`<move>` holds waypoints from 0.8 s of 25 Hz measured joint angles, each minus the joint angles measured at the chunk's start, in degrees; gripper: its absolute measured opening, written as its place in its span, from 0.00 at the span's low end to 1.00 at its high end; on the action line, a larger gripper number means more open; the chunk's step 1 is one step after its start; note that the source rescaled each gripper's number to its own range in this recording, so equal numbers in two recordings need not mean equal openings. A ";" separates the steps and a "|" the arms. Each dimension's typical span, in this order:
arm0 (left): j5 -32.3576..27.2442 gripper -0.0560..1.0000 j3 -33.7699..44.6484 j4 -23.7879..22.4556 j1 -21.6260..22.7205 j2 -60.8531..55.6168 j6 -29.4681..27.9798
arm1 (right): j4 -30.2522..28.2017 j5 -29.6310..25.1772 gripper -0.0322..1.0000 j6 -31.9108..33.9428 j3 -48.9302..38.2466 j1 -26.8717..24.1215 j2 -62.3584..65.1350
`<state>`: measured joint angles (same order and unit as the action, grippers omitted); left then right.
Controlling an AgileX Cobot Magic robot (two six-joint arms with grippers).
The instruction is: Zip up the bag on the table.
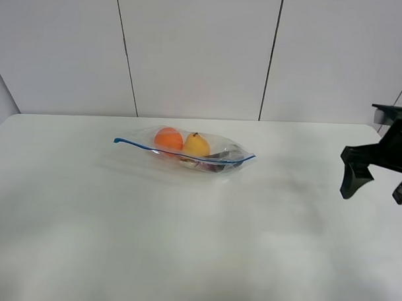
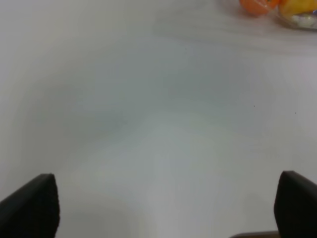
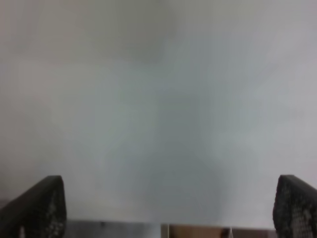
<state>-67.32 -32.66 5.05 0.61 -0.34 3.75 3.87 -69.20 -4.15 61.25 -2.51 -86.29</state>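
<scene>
Lying flat mid-desk [image 1: 85,239], bag [image 1: 184,150] keeps its blue strip reachable; left claw [image 2: 166,210] and right claw [image 1: 378,180] gape empty, well apart.

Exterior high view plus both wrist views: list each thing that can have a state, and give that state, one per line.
bag: lying flat on the table, mouth looks unzipped, fruit inside, untouched by either pincer.
left pincer: open, empty, above bare table, apart from the bag; not seen in the exterior high view.
right pincer: open, empty, at the table's right edge, far from the bag.
</scene>
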 joint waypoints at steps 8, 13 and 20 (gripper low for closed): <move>0.00 1.00 0.00 0.00 0.00 0.00 0.00 | 0.12 4.80 0.93 0.61 -17.33 0.00 18.05; 0.04 1.00 0.00 0.00 0.00 0.00 0.00 | -0.05 7.16 0.93 0.61 -27.32 0.00 33.74; 0.04 1.00 0.00 0.00 0.00 0.00 0.00 | -0.12 10.51 0.93 0.61 -32.82 0.00 56.29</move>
<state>-67.28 -32.66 5.05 0.61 -0.34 3.75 3.75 -58.69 -3.54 28.43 -2.51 -29.99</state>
